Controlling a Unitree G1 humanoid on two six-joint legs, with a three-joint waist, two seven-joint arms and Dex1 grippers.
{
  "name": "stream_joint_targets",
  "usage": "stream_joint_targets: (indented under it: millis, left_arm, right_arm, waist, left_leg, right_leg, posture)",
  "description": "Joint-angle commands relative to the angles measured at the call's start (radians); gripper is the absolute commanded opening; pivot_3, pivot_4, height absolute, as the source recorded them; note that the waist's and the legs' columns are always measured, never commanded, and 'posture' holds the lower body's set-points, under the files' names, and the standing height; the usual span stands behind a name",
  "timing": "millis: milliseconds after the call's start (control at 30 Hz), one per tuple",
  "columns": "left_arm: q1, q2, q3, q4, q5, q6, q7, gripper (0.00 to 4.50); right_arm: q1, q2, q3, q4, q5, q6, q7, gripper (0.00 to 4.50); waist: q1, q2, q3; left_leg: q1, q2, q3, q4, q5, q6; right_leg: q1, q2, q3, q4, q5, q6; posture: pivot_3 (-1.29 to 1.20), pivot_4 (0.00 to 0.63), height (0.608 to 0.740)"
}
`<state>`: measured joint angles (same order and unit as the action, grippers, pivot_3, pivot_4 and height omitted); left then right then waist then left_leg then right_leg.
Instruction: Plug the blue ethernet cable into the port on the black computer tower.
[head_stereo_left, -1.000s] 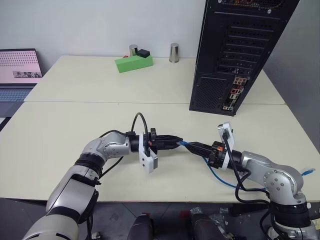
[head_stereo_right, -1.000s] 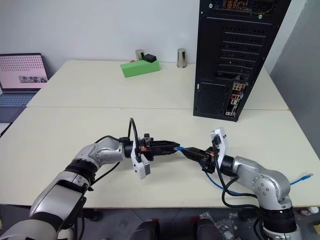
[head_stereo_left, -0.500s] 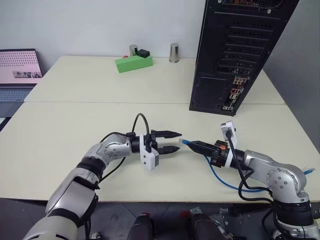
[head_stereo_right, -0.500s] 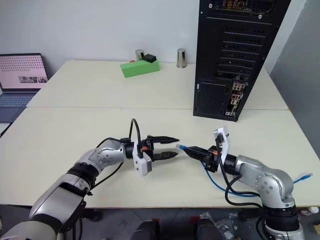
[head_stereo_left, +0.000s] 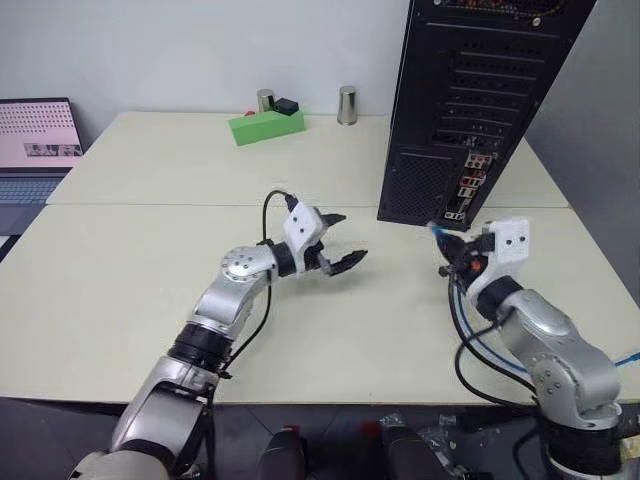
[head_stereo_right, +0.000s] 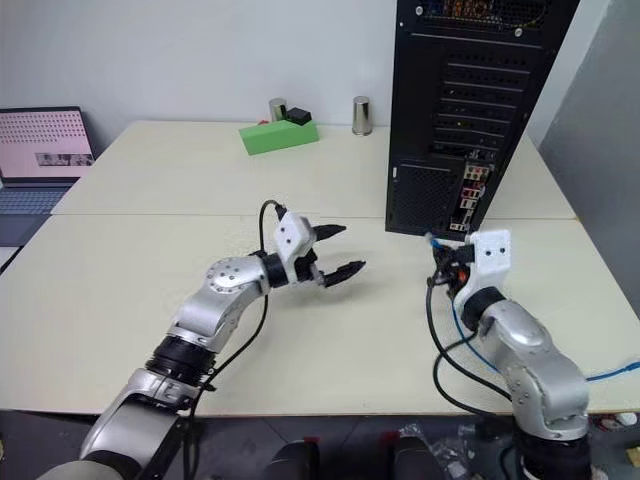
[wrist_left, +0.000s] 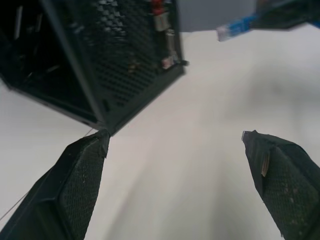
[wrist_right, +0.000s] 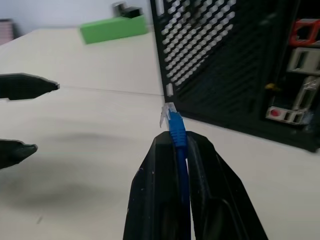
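The blue ethernet cable (wrist_right: 178, 145) is pinched between the two closed fingers of the right claw (wrist_right: 176, 150), its clear plug tip sticking out just past the fingertips and aimed toward the black computer tower (head_stereo_right: 470, 110). The plug hangs above the desk (head_stereo_right: 150, 250), near the foot of the tower's back face and still apart from it; the rest of the cord trails down from the claw and runs along the desk's near edge on the tower's side. The port (head_stereo_left: 455, 212) sits in the narrow connector strip low on the tower's back, beside the perforated vent panel. The left claw (head_stereo_left: 338, 242) hovers over the desk further from the tower than the plug, fingers spread wide and holding nothing, pointing toward the tower. Well away from the tower, at the desk's far edge, lie a green block (head_stereo_right: 280, 135) and two small metal cups (head_stereo_right: 363, 116), and a laptop (head_stereo_right: 45, 150) stands at the end of the desk opposite the tower.
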<state>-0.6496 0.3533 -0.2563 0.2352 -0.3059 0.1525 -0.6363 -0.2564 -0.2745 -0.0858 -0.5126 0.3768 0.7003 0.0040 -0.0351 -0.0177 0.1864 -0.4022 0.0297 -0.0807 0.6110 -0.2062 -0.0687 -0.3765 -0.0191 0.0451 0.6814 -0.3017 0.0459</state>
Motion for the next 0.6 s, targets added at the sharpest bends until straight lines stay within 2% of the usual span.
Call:
stream_joint_targets:
  millis: [33,267,600]
  left_arm:
    - [-0.018,-0.041,0.061,-0.081,0.049,0.058,0.129,4.5]
    - [-0.007,-0.119,0.068,-0.124,0.131,0.069,0.232,4.5]
    - [0.031,-0.174,0.051,-0.185,0.161,0.104,0.219,4.5]
  right_arm:
    - [-0.054,0.056,0.0,0.033,-0.107,-0.067,-0.112,0.0]
    - [-0.156,0.155,-0.028,0.173,-0.182,-0.141,-0.193,0.0]
    - [-0.243,0.18,-0.072,0.301,-0.197,-0.216,-0.18,0.0]
  waist:
    - [0.0,0.0,0.0]
    - [0.002,0.0,0.0]
    - [0.001,0.0,0.0]
  left_leg:
    - [0.0,0.0,0.0,0.0,0.0,0.0]
    - [0.0,0.0,0.001,0.0,0.0,0.0]
    - [0.0,0.0,0.001,-0.001,0.0,0.0]
  right_leg:
    - [0.0,0.0,0.0,0.0,0.0,0.0]
    - [0.0,0.0,0.001,0.0,0.001,-0.001]
    - [-0.001,0.0,0.001,0.0,0.001,-0.001]
  posture:
    - [0.0,0.15,0.74]
    - [0.0,0.15,0.74]
    - [0.0,0.15,0.74]
